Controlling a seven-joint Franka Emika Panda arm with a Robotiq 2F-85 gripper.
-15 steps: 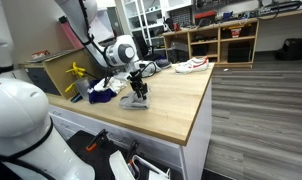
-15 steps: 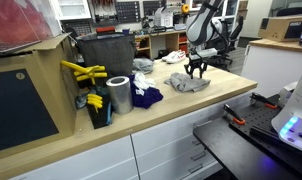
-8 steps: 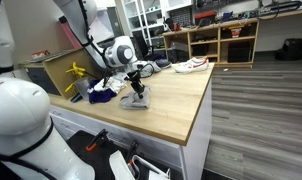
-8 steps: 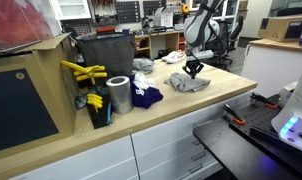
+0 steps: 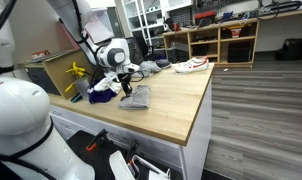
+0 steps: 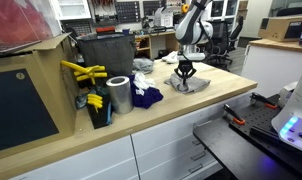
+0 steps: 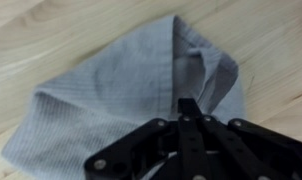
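Note:
A crumpled grey cloth (image 7: 111, 90) lies on the light wooden tabletop (image 5: 176, 100). It shows in both exterior views, near the middle of the table (image 5: 139, 98) (image 6: 193, 85). My gripper (image 7: 189, 106) points down at it with its black fingers pressed together, pinching a fold at the cloth's edge. In both exterior views the gripper (image 5: 127, 91) (image 6: 183, 73) stands low, right on the cloth. The cloth under the fingers shows in the wrist view.
A dark blue cloth (image 6: 144, 96), a metal can (image 6: 118, 95) and yellow clamps (image 6: 83, 72) sit beside a dark bin (image 6: 103, 55). A white cloth (image 6: 143, 65) lies behind. A shoe (image 5: 191, 65) rests at the table's far end.
The gripper has moved sideways over the grey cloth and its fingers have closed from open to shut on a fold. The arm's wrist shifted a little sideways.

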